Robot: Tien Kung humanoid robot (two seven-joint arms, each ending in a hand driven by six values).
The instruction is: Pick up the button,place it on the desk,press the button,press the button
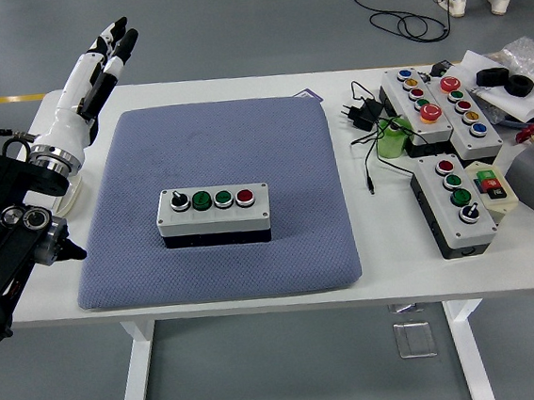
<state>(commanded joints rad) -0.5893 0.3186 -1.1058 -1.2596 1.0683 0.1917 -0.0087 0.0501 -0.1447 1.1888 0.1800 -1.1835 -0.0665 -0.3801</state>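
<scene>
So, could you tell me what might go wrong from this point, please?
1. The left hand is raised with fingers extended, well off the button box; coming back down for a press, it may hit the wrong control, since the knob and three buttons sit close together.
2. The box rests on a soft blue pad, so a hard press could tip or shift it.
</scene>
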